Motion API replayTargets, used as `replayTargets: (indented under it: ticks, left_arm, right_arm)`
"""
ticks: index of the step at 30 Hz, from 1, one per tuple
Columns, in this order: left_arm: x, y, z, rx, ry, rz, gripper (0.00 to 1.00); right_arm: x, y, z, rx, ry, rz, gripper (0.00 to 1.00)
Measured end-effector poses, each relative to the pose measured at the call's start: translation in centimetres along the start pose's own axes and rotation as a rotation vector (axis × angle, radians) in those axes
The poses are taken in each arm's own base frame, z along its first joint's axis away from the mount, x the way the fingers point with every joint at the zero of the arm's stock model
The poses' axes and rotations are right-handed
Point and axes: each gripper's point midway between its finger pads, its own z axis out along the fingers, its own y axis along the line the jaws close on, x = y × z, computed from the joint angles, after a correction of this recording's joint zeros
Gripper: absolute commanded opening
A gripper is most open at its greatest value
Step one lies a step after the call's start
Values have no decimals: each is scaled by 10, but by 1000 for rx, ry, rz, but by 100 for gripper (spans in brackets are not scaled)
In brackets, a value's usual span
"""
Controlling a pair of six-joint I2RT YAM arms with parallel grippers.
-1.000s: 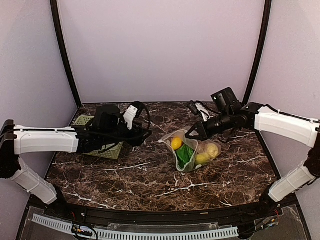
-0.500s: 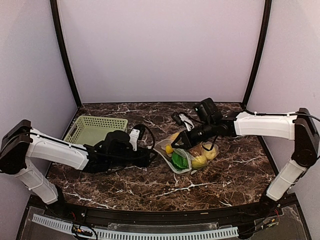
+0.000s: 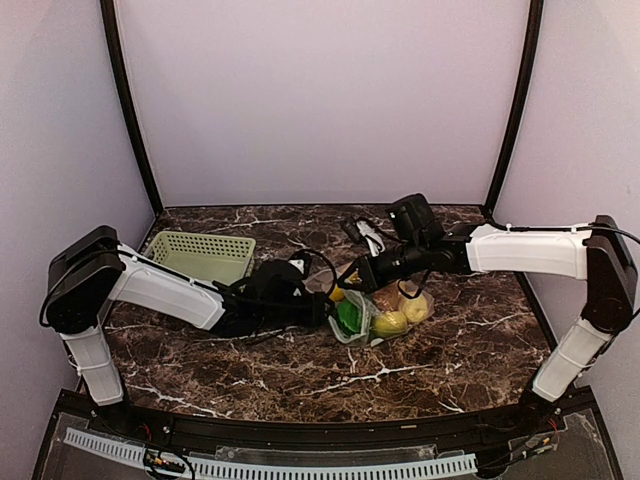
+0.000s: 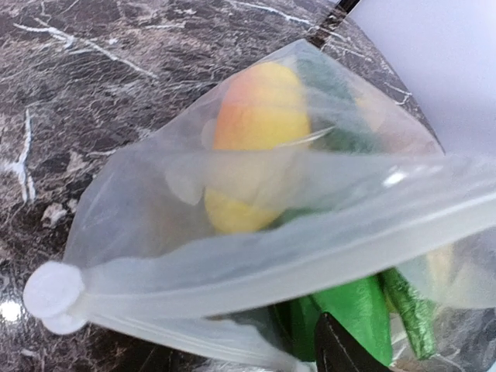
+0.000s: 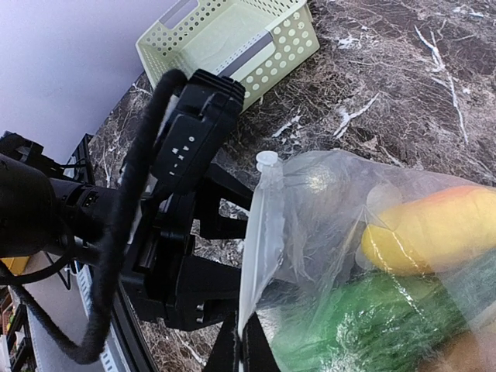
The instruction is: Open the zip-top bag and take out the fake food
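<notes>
Zip-top bag (image 3: pixel 400 310) lay on the marble desk (image 3: pixel 300 372), right of centre, between my two arms. Its zip edge was turned toward the left one.

My right fingers (image 5: pixel 245 341) were pinched together on the whitish zip strip (image 5: pixel 260 232), which ran straight down into them. The plastic at that edge was lifted off the desk.

My left fingers (image 5: pixel 236 246) stood apart, with a gap showing between them in the right wrist view. Their tips were just beside the strip and gripped nothing that I could see. From the left wrist the strip crossed close in front of the lens — whether the mouth was sealed I could not tell.

Fake food (image 4: pixel 260 124) was all inside the bag: a yellow-orange piece pressed against the film, a smooth green piece (image 4: pixel 358 310) below it, and more yellow pieces (image 3: pixel 392 322) toward the far end.

Pale green basket (image 3: pixel 200 257) sat well apart from the bag, at the desk's back left — beside my left arm.
</notes>
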Motion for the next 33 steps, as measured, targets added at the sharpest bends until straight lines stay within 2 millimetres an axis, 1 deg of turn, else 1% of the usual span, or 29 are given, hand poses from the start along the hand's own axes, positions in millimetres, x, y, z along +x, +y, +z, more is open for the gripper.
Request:
replayTargets:
  ticks: [5,9,11,13,15,16,18,21,22,25,29,31,33]
  left_arm:
    - [23,28,-4,-125,86,10,49]
    - [36,60,-19,-233,135,15,46]
    - [38,74,-26,-268,148,3,46]
    - [40,94,-33,-310,160,-14,47]
    - [41,106,-37,-337,163,-22,48]
    - [41,109,-39,-339,163,-19,48]
    - [39,108,-42,-320,155,-5,48]
    - [32,93,-51,-240,114,36,49]
    - [26,86,-58,-197,76,55,51]
    - [9,67,-86,-98,-24,98,55]
    - [-26,43,-124,-11,-156,145,59]
    - [-44,36,-143,3,-209,167,62]
    - [-57,32,-160,6,-247,182,65]
  right_arm:
    - [-2,0,1,1,-11,-2,0]
    - [-3,-1,2,-1,-18,-4,0]
    - [-1,-2,3,-1,-18,0,0]
    - [0,-3,3,-2,-19,4,0]
    - [0,-3,4,-2,-21,5,0]
    - [0,-3,4,-3,-22,6,0]
    - [1,-3,5,-8,-25,9,0]
    - [3,-3,7,-22,-26,14,0]
    - [4,-2,9,-31,-24,15,0]
    - [7,-1,13,-52,-19,16,0]
    - [11,0,15,-74,-16,9,0]
    - [13,1,15,-86,-16,4,0]
    - [16,2,16,-99,-15,1,0]
